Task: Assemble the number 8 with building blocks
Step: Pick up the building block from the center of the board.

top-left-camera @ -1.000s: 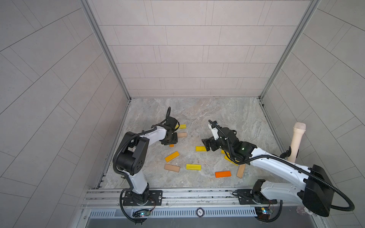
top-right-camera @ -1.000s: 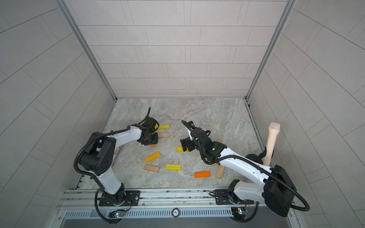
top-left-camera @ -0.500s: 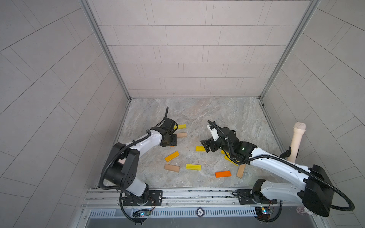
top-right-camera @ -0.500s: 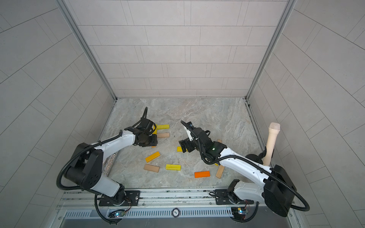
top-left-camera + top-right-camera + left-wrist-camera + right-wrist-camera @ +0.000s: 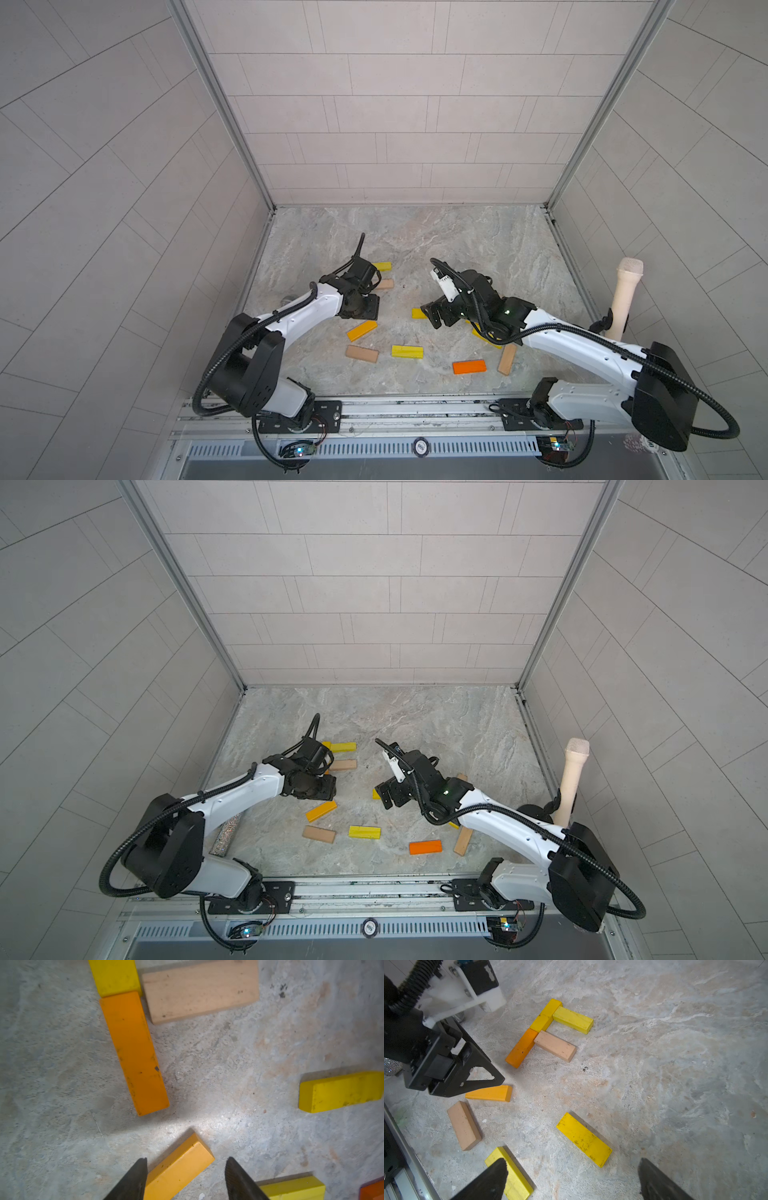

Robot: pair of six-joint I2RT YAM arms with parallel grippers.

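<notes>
We look down on a grey marbled table (image 5: 457, 249) with two white-and-black robot arms reaching in from the near edge. Close to the left arm lies the unfinished number 8 (image 5: 544, 1020). Its four bars touch to form an F shape: a yellow upright sits end to end with an orange upright (image 5: 521, 1049), and a yellow bar and a tan bar (image 5: 555, 1045) branch off the same side. By our reading, the bottom bar and both uprights of the far side are not yet laid. Loose building blocks (image 5: 407, 351) lie scattered nearer the arms' bases, apart from the figure. The right hand (image 5: 573, 1164) hangs wide open and empty near a yellow block (image 5: 583, 1139). The left hand (image 5: 186, 1164) is also open and grips nothing. Its dark fingertips (image 5: 135, 1180) stand on either side of an amber block (image 5: 362, 330), which lies flat on the table and askew to them. We judge the step in hand to be picking up this block. To do it well, we turn the wrist until the pads face the block's long sides, centre them along its length, and close firmly before lifting clear. We then probably set it down square against the foot of the orange upright, parallel to the tan bar, without nudging the bars already laid.
</notes>
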